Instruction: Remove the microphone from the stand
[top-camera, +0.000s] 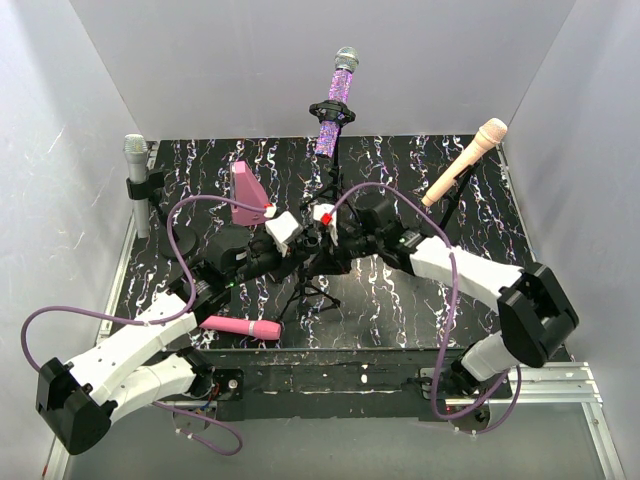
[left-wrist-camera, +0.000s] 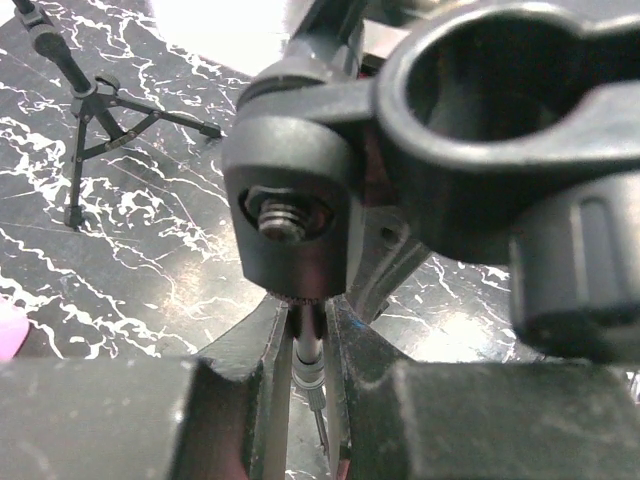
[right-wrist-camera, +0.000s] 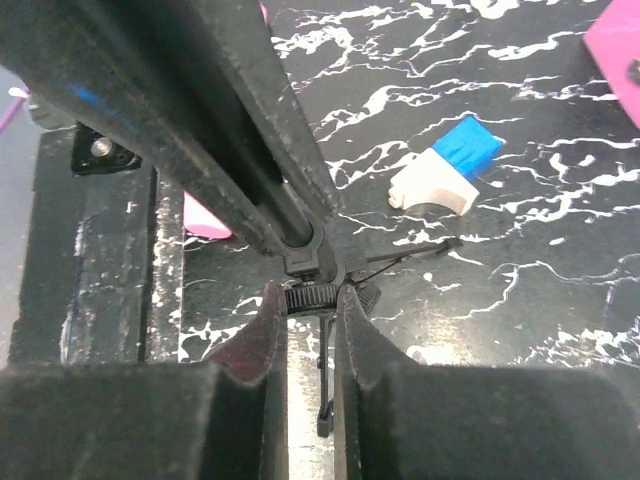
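Fingers (left-wrist-camera: 250, 380) of the left gripper (left-wrist-camera: 307, 330) and right gripper (right-wrist-camera: 311, 310) are seen pinched on the stand (right-wrist-camera: 300, 240) pole; the glittery purple microphone (top-camera: 338, 100) is held clipped on another stand further back.

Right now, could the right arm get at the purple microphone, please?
Probably not yet: its claw is closed low on the stand, while the purple microphone sits clipped on another stand further back. It must release first.
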